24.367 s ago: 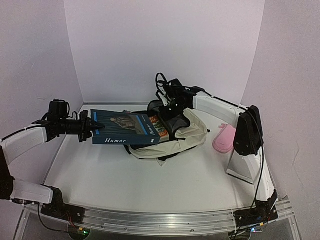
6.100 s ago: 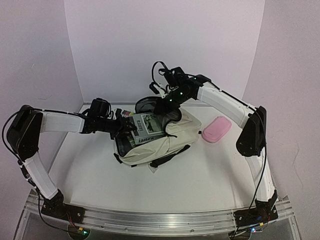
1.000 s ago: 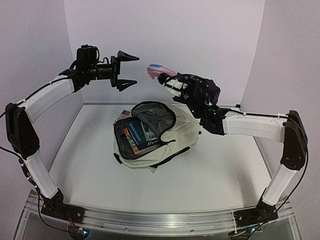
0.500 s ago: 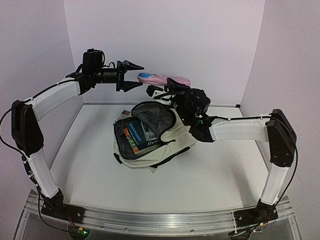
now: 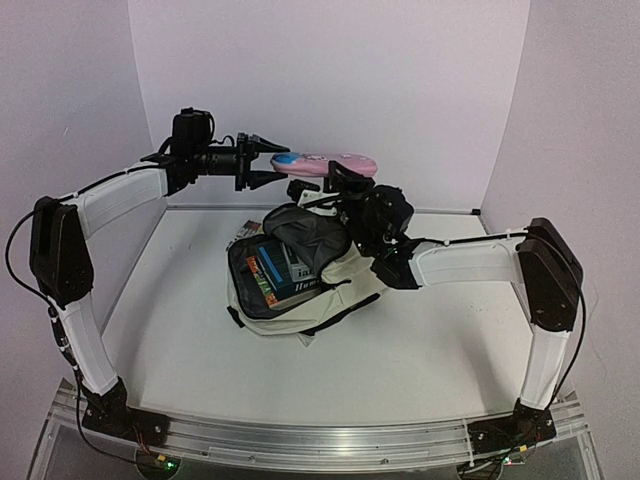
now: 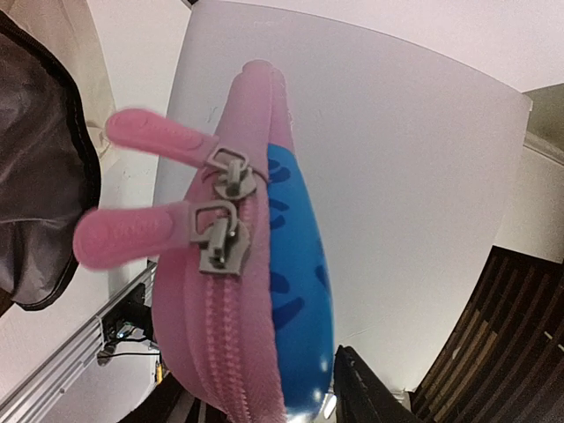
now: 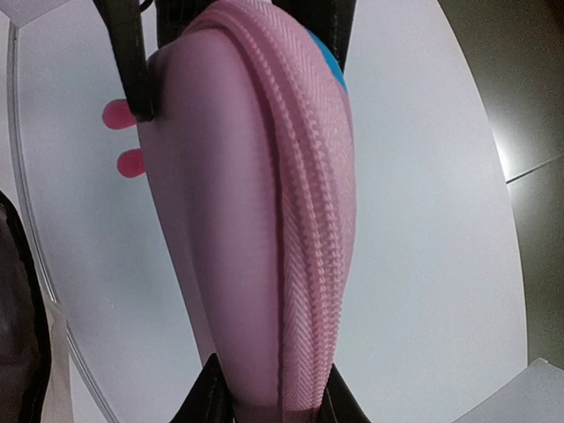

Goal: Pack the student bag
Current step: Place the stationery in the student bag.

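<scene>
The student bag (image 5: 345, 283), cream with dark lining, lies open at mid-table with several books (image 5: 275, 272) inside. My right gripper (image 5: 338, 183) is shut on the pink oval pencil case (image 5: 325, 164) and holds it level, high above the bag's far side. In the right wrist view the case (image 7: 256, 203) rises from between my right gripper's jaws (image 7: 269, 401). My left gripper (image 5: 266, 160) is open, one finger on each side of the case's left end. The left wrist view shows the case's zipper pulls and blue side (image 6: 256, 308) between my left gripper's fingers (image 6: 264, 407).
The bag's dark flap (image 5: 310, 232) stands folded up under the case. A book corner (image 5: 238, 232) sticks out behind the bag's left side. White walls close the left, back and right. The bag's lining (image 6: 35, 176) shows below the left gripper.
My right gripper has lifted the pencil case level above the bag. My left gripper has come up and right, and its open fingers now straddle the case's left end.
</scene>
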Controlling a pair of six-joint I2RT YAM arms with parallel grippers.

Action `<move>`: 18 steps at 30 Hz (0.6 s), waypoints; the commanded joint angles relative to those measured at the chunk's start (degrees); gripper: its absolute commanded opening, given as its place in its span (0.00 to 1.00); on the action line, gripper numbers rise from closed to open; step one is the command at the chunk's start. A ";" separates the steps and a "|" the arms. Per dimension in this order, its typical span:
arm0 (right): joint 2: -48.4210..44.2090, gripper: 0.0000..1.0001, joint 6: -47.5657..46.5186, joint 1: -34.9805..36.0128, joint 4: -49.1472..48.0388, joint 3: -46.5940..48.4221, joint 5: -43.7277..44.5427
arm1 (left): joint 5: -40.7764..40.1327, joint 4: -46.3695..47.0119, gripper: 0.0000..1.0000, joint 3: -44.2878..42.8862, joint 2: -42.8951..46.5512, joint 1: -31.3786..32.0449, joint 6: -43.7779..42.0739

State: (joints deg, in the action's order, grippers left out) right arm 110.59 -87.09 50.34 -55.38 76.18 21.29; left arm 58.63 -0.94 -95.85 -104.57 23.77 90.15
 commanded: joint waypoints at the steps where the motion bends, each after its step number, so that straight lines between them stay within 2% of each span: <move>1: -0.65 0.03 -1.40 1.35 -6.17 1.10 -2.63 | 1.00 3.26 0.42 0.37 0.54 -0.73 -0.40; 3: -0.94 0.03 -1.52 1.56 -6.34 0.66 -2.75 | 0.70 2.54 0.37 0.82 0.93 -0.85 -1.33; 7: -1.55 0.06 -1.93 2.21 -7.00 -0.48 -2.87 | 0.74 1.32 0.35 1.17 1.37 -0.92 -3.09; 9: -1.79 0.23 -1.53 2.62 -6.98 -0.67 -2.10 | 0.71 1.92 0.28 2.21 2.05 -1.00 -3.47; 11: -2.41 0.49 -0.64 2.91 -6.35 -1.07 -1.19 | 0.01 2.35 0.20 3.78 3.66 -1.55 -4.93; 13: -4.29 0.72 1.68 2.97 -2.39 -1.62 -0.11 | -1.12 1.84 0.17 6.06 5.91 -2.51 -7.66; 15: -7.05 0.87 5.90 2.99 4.21 -1.82 1.44 | -2.11 1.30 0.14 8.63 8.95 -3.75 -11.39; 18: -12.01 0.98 16.86 2.95 21.44 -0.54 4.23 | -2.23 -4.14 0.12 11.28 13.48 -5.83 -19.06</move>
State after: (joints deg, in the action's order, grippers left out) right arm 107.55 -82.82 53.10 -49.23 74.00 21.77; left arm 57.77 -2.30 -86.35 -99.94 20.90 82.00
